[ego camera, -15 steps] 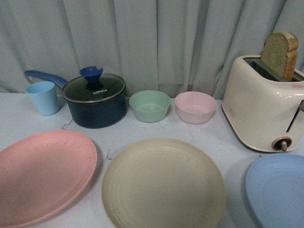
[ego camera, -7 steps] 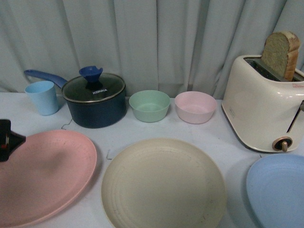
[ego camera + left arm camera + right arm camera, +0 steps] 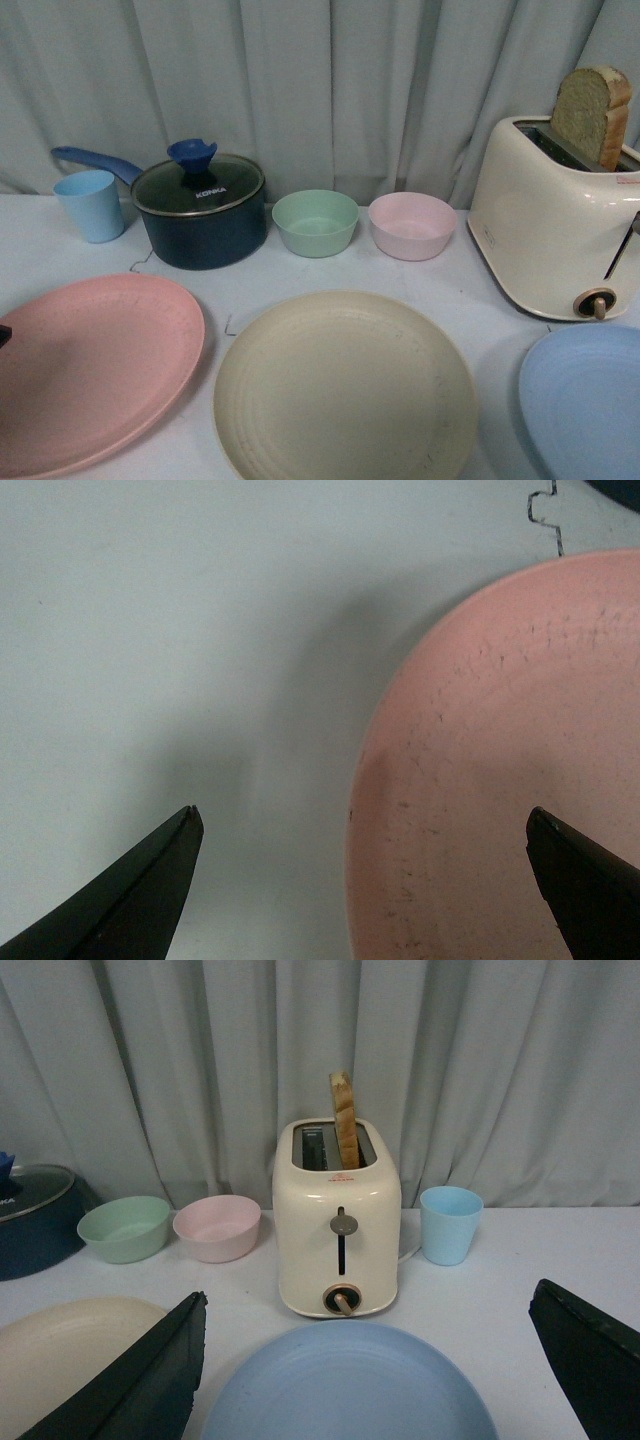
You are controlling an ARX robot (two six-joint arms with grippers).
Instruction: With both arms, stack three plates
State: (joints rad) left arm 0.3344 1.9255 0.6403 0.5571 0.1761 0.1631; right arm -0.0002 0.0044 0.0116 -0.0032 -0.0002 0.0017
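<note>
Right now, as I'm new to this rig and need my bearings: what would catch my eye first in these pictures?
Three big plates lie unstacked in a row up front: the pink plate left, the beige plate middle, the light blue plate right. Behind the blue one stands a cream toaster with a bread slice sticking up. The left gripper, open, frames the pink plate's rim.

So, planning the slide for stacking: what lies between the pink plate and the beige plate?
Front view: bare table, apart from one small thin bent mark, between pink plate and beige plate.
</note>
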